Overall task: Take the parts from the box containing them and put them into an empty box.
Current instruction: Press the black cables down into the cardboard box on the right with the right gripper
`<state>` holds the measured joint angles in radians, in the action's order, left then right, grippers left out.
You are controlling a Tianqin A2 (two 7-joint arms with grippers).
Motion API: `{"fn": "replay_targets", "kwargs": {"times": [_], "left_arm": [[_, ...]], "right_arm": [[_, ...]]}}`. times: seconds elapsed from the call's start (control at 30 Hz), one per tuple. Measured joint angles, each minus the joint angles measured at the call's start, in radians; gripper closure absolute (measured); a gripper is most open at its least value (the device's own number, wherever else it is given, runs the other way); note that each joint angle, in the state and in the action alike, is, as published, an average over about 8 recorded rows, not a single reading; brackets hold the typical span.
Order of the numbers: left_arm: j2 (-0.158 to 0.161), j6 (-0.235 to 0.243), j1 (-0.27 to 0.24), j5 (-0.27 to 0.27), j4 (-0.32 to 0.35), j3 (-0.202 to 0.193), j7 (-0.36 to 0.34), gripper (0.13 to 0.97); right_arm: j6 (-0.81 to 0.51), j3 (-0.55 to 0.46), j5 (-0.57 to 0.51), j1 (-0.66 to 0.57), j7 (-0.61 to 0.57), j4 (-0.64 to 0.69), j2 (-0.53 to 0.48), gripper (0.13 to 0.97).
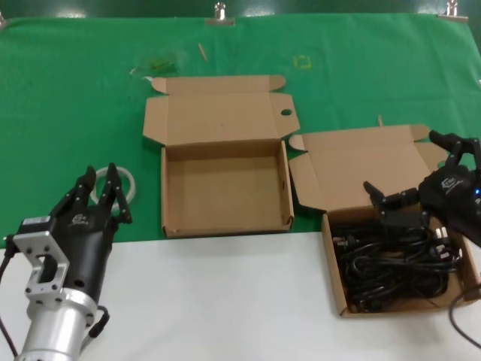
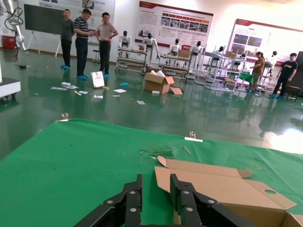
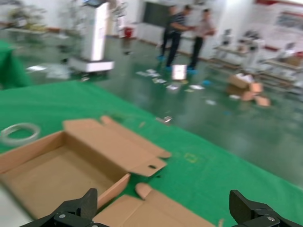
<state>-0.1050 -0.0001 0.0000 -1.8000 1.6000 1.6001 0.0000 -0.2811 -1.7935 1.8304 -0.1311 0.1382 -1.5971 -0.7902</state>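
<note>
- Left hand (image 1: 105,184): hovering at the surface's left edge, fingers (image 2: 134,196) nearly together, holding nothing, just in front of a whitish tube ring (image 1: 129,183).
- Empty box (image 1: 224,188): centre, lid open, on the green cloth.
- Box of cords (image 1: 335,271): right of it, black cords (image 1: 391,263) coiled inside.
- Right hand (image 1: 421,184): spread wide above those cords, holding nothing.

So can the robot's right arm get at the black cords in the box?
Probably yes. The right end effector hangs open just above the black cords, the box has its lid folded back, and nothing sits between them.
</note>
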Motion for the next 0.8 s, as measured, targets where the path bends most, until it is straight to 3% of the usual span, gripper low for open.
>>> {"fn": "replay_targets", "kwargs": {"times": [0.37, 0.8], "left_arm": [[0.000, 0.000, 0.000, 0.000, 0.000, 0.000, 0.000, 0.902], [0.000, 0.000, 0.000, 0.000, 0.000, 0.000, 0.000, 0.941]], "right_arm": [[-0.417, -0.048, 0.005, -0.224, -0.084, 0.161, -0.118, 0.129], [-0.867, -0.199, -0.120, -0.570, -0.468, 0.494, -0.055, 0.129]]}}
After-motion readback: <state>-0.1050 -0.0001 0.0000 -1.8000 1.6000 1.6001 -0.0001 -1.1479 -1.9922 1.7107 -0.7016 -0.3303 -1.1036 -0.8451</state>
